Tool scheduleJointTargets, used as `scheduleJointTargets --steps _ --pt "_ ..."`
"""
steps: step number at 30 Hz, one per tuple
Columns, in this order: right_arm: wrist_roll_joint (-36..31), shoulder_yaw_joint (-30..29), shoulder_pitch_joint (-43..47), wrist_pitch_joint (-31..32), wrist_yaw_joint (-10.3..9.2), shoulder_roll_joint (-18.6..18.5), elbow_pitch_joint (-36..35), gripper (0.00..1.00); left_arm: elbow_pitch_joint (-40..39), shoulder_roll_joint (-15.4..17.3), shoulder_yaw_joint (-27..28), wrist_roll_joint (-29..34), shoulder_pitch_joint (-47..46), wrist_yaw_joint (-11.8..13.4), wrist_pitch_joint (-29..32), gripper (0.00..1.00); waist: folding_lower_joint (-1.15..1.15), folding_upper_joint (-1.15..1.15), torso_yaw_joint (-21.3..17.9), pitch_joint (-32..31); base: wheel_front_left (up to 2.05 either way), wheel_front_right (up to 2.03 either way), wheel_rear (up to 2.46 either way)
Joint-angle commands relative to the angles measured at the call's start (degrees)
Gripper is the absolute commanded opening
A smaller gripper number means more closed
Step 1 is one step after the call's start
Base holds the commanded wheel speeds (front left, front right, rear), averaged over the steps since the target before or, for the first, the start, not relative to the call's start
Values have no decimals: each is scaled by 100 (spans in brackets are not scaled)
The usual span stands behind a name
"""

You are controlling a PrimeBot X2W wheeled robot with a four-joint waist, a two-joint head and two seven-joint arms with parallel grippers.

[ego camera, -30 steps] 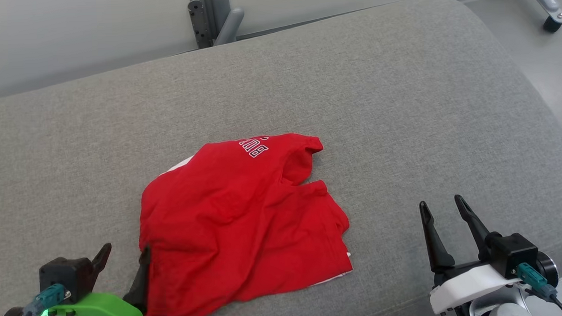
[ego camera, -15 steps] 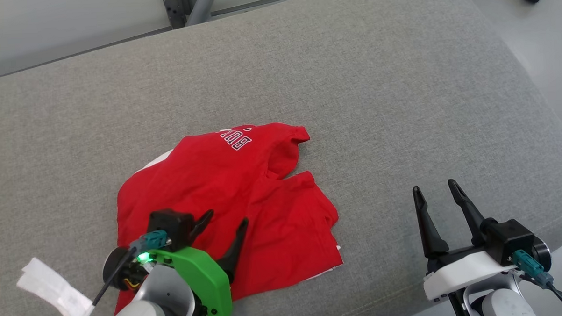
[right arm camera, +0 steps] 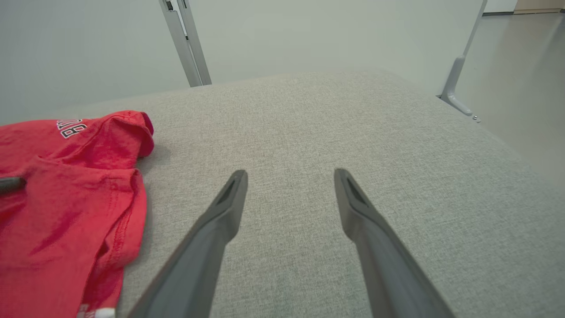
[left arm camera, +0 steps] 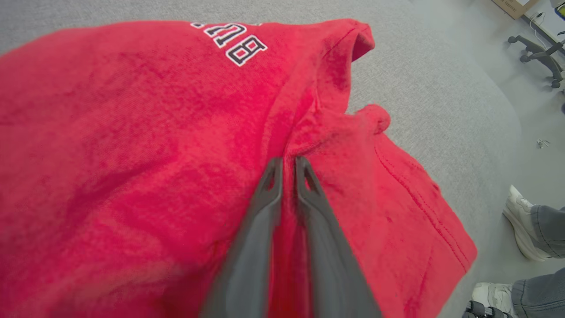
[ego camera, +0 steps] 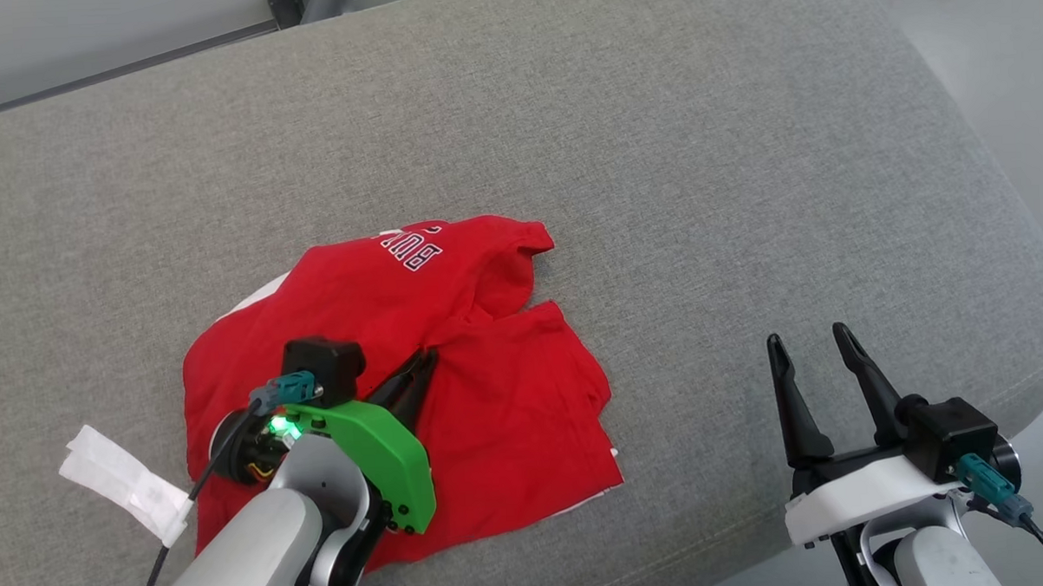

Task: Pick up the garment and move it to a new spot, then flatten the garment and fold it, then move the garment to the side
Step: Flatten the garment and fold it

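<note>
The garment (ego camera: 482, 398) is a red T-shirt with white and black lettering, lying crumpled on the grey cushioned surface (ego camera: 655, 149). My left gripper (ego camera: 420, 366) is down on the shirt's middle, its two dark fingers pinched together on a ridge of red cloth (left arm camera: 289, 145). The same garment (left arm camera: 132, 132) spreads under the fingers in the left wrist view. My right gripper (ego camera: 810, 345) hovers open over bare cushion, to the right of the shirt. Its fingers (right arm camera: 229, 198) stand wide apart with nothing between them, and the garment (right arm camera: 66, 176) lies off to their left.
The cushion's right edge (ego camera: 1032, 249) drops to the floor. A white tag (ego camera: 125, 489) hangs off my left arm. A person's feet in pale shoes (left arm camera: 521, 225) stand on the floor beside the cushion. Metal frame legs (right arm camera: 183, 39) rise behind it.
My left gripper moved from the shirt's near-left edge onto its middle and went from open to pinched on a fold. The head camera tilted, shifting the whole picture. The right gripper stayed open.
</note>
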Motion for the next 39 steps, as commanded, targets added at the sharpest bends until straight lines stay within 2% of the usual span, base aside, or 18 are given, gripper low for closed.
scheduleJointTargets --steps 1,5,14,19,25,27,28,29,34,39 --pt "39 6 -67 -3 -6 1 -3 100 123 -25 6 -33 -129 -65 -44 0 0 21 11 30 0 0 0" --pt "80 49 -144 -3 -6 1 7 100 692 -159 12 -66 -343 -257 -180 0 0 21 -9 89 0 0 0" --pt "84 22 -159 -3 -6 1 31 100 1518 -307 303 113 -989 -340 -933 0 0 21 -51 164 0 0 0" --pt "98 56 -234 -3 -6 1 39 100 1940 -388 224 211 -1331 -630 -1132 0 0 21 -65 218 0 0 0" --pt "92 75 -266 -3 -6 1 35 100 2606 -528 229 309 -1590 -760 -1652 0 0 21 -84 282 0 0 0" --pt "80 74 -264 -3 -6 1 44 100 2841 -587 214 294 -1592 -808 -1760 47 0 21 -79 276 0 0 0" --pt "71 59 -256 -3 -6 1 50 100 2944 -617 197 301 -1584 -847 -1817 95 0 21 -65 262 0 0 0" --pt "59 37 -241 -3 -6 1 53 100 3027 -641 178 306 -1572 -866 -1862 100 0 21 -42 242 0 0 0" --pt "-28 -50 -143 -3 -6 1 50 100 3126 -697 208 317 -1470 -888 -2110 100 0 21 109 88 0 0 0" --pt "-148 -177 -18 -3 -6 -1 6 100 2674 -626 351 320 -1165 -831 -2306 100 0 21 393 -234 0 0 0"
